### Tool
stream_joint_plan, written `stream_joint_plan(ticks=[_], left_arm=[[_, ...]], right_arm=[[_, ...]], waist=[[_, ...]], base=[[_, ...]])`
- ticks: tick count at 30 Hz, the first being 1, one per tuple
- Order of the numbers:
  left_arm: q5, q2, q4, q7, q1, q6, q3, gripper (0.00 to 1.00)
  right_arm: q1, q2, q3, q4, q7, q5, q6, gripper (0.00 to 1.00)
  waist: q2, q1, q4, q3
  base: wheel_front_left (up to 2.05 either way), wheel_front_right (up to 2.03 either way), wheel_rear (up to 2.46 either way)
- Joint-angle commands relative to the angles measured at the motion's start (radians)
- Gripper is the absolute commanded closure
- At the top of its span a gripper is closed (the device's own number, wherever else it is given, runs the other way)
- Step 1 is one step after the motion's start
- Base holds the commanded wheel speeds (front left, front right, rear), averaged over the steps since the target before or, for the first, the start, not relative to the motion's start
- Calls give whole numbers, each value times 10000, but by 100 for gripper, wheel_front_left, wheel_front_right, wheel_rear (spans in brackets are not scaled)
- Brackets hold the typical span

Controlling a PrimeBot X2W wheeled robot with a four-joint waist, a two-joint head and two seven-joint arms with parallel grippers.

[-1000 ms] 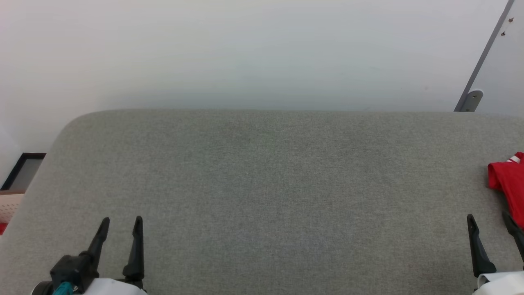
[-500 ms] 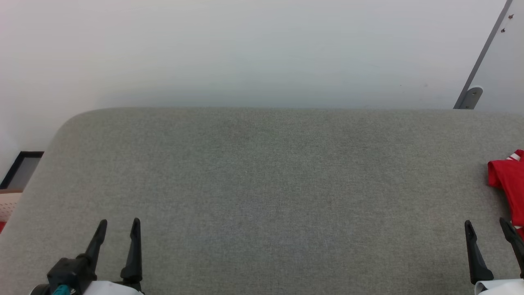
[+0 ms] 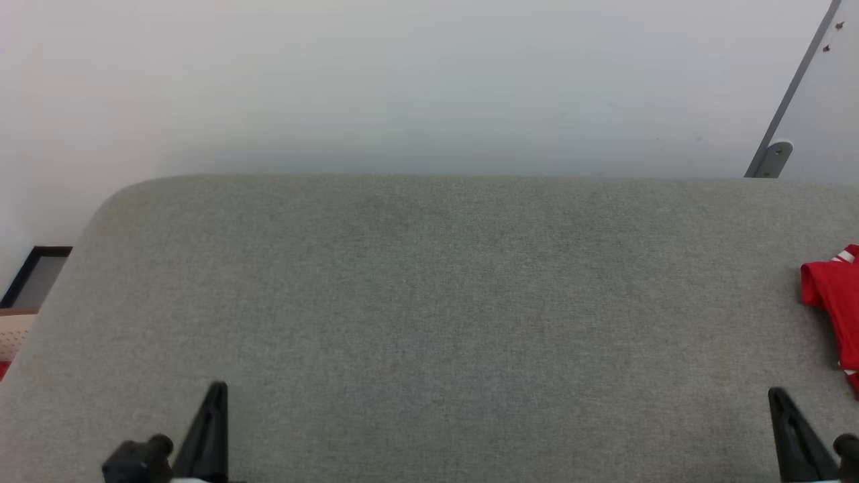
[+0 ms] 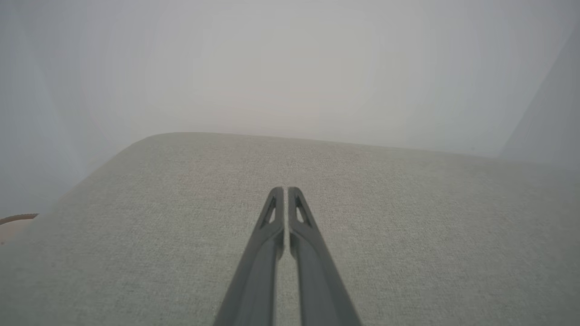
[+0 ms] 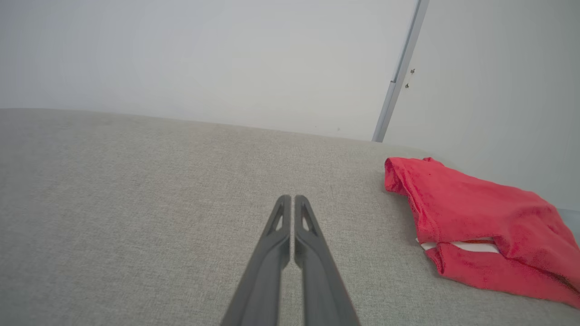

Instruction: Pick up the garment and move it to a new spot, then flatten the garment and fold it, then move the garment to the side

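The garment (image 5: 476, 217) lies bunched up at the right end of the grey counter (image 3: 429, 302). The left claw (image 4: 285, 192) and the right claw (image 5: 292, 199) are both pinched together, holding nothing, not touching it.

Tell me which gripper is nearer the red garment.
Right. The right gripper is over the grey padded surface, with the garment lying just to its right, untouched. The left gripper is near the surface's opposite end, well away.
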Motion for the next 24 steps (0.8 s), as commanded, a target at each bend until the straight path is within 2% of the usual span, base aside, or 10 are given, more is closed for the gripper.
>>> stream_joint_plan(ticks=[1, 24], left_arm=[[-139, -52, 75, 49, 15, 0, -1, 100], [-4047, -408, 116, 1132, -431, -10, 185, 100]], right_arm=[[-9, 65, -20, 84, 59, 147, 0, 100], [-522, 531, -101, 93, 1112, 4443, -3, 100]], waist=[[0, 0, -2, 2], [0, 0, -61, 60]], base=[[0, 0, 0], [0, 0, 0]])
